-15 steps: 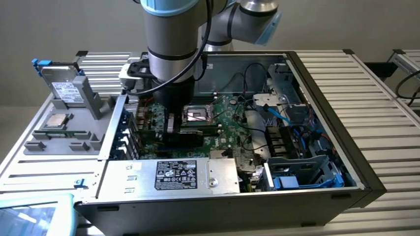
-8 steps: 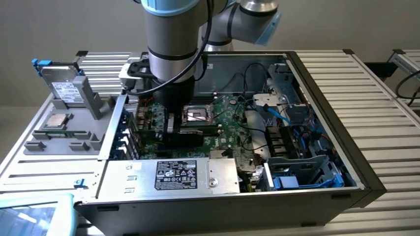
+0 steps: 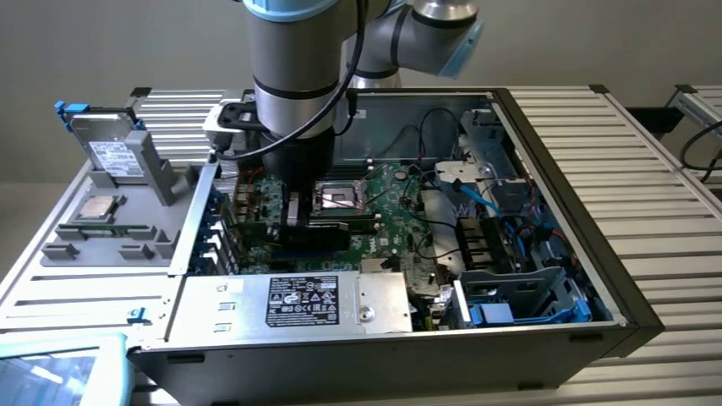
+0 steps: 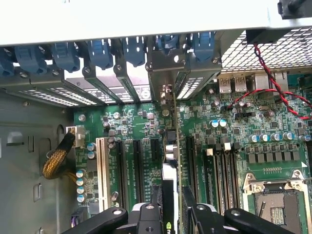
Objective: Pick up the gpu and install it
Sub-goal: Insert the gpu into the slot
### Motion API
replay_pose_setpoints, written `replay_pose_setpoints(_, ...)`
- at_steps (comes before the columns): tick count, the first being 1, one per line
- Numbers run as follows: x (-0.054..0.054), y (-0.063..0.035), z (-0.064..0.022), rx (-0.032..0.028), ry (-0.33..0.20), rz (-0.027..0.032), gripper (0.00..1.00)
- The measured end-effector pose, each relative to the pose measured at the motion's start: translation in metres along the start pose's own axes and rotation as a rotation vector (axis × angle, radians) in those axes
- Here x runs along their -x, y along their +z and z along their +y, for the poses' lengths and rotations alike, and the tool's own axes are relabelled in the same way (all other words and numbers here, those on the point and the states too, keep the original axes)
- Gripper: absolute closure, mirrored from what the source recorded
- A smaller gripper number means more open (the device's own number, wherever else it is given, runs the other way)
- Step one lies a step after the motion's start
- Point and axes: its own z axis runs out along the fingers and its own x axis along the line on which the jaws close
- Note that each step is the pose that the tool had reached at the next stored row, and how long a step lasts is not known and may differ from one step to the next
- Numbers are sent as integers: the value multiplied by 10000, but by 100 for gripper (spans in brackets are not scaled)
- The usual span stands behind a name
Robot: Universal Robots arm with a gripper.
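Observation:
The gpu (image 4: pixel 174 127) stands on edge over the large green motherboard (image 4: pixel 131 122), a thin green card running between my fingers toward the rear slot openings. Its silver bracket end (image 4: pixel 166 92) sits at the case's back wall. My gripper (image 4: pixel 170 214) is shut on the card, one black finger (image 4: pixel 153 204) on each side of it. In the exterior view the gripper (image 3: pixel 296 220) reaches down into the open computer case (image 3: pixel 564 127), with the gpu (image 3: pixel 250 207) held in its fingers, low over the board. Whether the card's edge sits in a slot is hidden.
Black expansion slots (image 4: pixel 136 165) and a white one (image 4: pixel 102 170) flank the card. Memory slots (image 4: pixel 219 170), the processor socket (image 4: pixel 273 200), red-black wires (image 4: pixel 263 73) and a yellow cable bundle (image 4: pixel 56 158) lie close by. A labelled silver cover (image 3: pixel 304 300) and a drive (image 3: pixel 113 156) stand in the exterior view.

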Motion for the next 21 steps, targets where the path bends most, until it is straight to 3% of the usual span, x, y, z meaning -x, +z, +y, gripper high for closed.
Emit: replay_pose_setpoints(21,29,1,3,1,-41,6,73)
